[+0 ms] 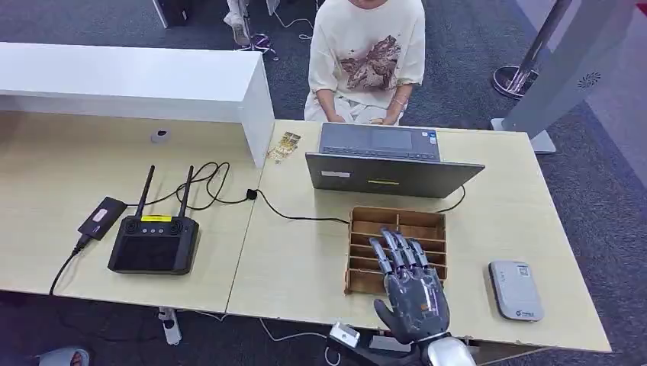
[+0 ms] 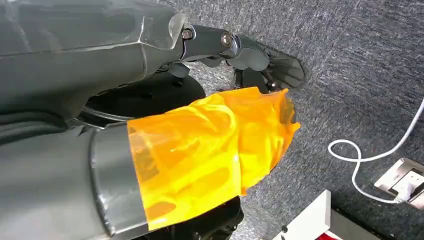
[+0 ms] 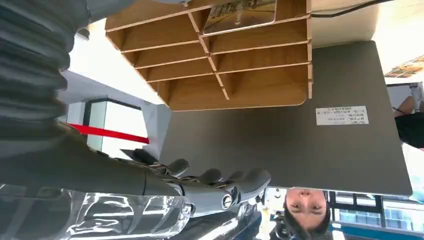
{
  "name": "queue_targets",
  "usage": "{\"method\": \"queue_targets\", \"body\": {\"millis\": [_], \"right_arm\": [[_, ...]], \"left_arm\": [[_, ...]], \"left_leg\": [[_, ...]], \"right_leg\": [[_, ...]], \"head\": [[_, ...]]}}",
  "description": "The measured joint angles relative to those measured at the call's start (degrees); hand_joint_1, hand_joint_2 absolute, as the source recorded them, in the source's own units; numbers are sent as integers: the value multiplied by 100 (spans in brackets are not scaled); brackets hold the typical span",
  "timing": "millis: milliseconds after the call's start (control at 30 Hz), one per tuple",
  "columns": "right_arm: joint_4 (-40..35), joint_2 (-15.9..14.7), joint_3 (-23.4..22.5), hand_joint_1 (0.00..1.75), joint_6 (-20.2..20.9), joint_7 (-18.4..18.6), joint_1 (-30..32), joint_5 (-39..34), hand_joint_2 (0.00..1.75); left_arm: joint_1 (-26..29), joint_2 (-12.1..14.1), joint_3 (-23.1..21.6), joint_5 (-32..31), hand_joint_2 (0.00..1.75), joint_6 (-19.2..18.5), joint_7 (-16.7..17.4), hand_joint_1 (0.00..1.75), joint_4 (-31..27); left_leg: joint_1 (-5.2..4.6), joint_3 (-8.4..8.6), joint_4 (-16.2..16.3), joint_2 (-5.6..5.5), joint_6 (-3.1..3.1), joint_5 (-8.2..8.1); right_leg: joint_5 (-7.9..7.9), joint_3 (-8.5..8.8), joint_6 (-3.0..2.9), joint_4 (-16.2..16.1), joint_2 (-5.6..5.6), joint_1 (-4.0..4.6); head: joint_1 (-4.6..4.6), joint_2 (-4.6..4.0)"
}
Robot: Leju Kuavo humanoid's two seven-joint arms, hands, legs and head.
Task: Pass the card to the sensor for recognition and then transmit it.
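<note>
A wooden slotted rack (image 1: 397, 229) stands on the table in front of the laptop (image 1: 389, 162). In the right wrist view a card (image 3: 240, 15) lies in one slot of the rack (image 3: 220, 65). My right hand (image 1: 408, 286) hovers over the rack's near side, fingers straight and apart, holding nothing; its fingers (image 3: 220, 182) show dark against the laptop's lid. A grey-white card sensor (image 1: 516, 290) lies on the table to the right of the rack. My left hand (image 2: 215, 100), its thumb wrapped in orange film, hangs above grey carpet with nothing in it.
A person (image 1: 366, 61) sits behind the laptop. A black box with two antennas (image 1: 152, 244), a small black device (image 1: 101, 217) and cables (image 1: 221, 191) lie on the left table. A white shelf (image 1: 130, 80) stands at the back left. A power strip (image 2: 405, 182) lies on the floor.
</note>
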Motion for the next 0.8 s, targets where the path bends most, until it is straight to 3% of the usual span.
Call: {"method": "queue_targets", "body": {"millis": [233, 367, 800], "right_arm": [[0, 20, 0, 0, -22, 31, 10, 0, 175], [28, 59, 0, 3, -37, 5, 5, -13, 175], [262, 195, 0, 2, -111, -68, -32, -77, 175]], "left_arm": [[1, -2, -33, 4, 0, -13, -295, 0, 0], [-5, -7, -46, 37, 0, 50, -120, 0, 0], [-4, -9, -55, -42, 0, -24, -76, 0, 0]], "left_leg": [[0, 0, 0, 1, 0, 0], [1, 0, 0, 1, 0, 0], [1, 0, 0, 0, 0, 0]], "right_leg": [[0, 0, 0, 0, 0, 0], [0, 0, 0, 0, 0, 1], [0, 0, 0, 0, 0, 1]], "head": [[0, 0], [0, 0], [0, 0]]}}
